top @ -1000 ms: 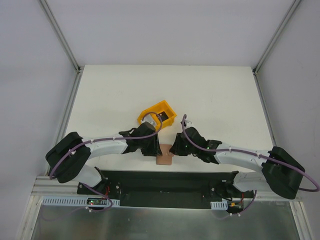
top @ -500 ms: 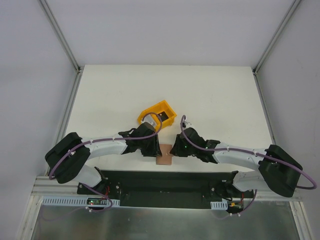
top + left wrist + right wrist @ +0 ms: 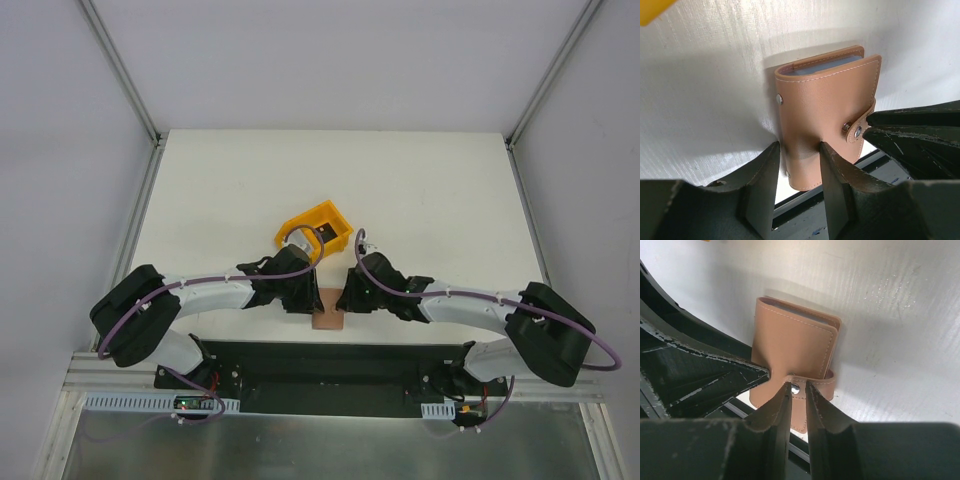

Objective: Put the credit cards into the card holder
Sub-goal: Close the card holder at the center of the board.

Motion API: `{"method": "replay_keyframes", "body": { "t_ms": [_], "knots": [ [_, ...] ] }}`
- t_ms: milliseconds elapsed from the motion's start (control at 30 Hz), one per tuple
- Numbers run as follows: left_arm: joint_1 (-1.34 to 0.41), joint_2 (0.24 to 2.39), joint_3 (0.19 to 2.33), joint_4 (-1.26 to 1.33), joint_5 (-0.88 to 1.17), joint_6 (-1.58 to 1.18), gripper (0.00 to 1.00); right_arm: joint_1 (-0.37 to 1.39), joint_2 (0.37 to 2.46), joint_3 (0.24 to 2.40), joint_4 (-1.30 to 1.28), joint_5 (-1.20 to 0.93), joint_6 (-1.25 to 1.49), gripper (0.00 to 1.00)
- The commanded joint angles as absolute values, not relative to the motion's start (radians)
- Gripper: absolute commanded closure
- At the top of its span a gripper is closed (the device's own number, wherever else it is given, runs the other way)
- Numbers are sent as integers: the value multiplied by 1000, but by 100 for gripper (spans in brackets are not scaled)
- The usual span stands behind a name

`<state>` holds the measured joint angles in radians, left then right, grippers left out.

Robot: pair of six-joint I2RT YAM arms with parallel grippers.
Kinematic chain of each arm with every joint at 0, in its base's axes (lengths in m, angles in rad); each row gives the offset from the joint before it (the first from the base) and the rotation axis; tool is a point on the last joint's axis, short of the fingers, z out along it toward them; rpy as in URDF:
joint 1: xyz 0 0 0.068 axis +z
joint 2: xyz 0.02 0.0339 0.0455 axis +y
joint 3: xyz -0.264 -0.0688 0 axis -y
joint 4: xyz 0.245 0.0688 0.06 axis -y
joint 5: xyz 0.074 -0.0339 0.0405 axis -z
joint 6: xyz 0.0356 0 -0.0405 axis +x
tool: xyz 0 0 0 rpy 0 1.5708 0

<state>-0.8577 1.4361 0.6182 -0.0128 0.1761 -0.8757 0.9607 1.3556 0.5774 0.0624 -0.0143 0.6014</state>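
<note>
The brown card holder point(image 3: 328, 319) lies folded at the table's near edge, between the two wrists. My left gripper point(image 3: 799, 150) is shut on its lower left part, one finger on each side of the leather. Pale grey-blue plastic sleeves point(image 3: 822, 66) show as a thin edge inside the holder's far end point(image 3: 825, 100). My right gripper point(image 3: 798, 387) is closed narrow on the tab clasp point(image 3: 816, 388), with the metal snap between its fingertips. From the top, the left gripper point(image 3: 303, 303) and right gripper point(image 3: 347, 299) flank the holder.
A yellow plastic bin point(image 3: 315, 222) stands tilted just behind the left wrist, with something dark in it. The black base rail point(image 3: 330, 365) runs right below the holder. Metal frame posts point(image 3: 135, 230) border the white table.
The right arm has crept a little to the left, toward the holder. The left arm and the holder have stayed put.
</note>
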Motion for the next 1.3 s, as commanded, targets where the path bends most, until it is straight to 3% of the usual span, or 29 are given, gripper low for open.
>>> {"method": "replay_keyframes", "body": {
  "t_ms": [0,500,1267],
  "knots": [
    [-868,1440,598,-31,187,-864,63,974,1370,604,106,-28,615,80],
    [-868,1431,594,-23,187,-862,64,985,1253,577,21,49,617,80],
    [-868,1431,588,-12,202,-859,63,985,1318,586,54,54,611,80]
  ]
}}
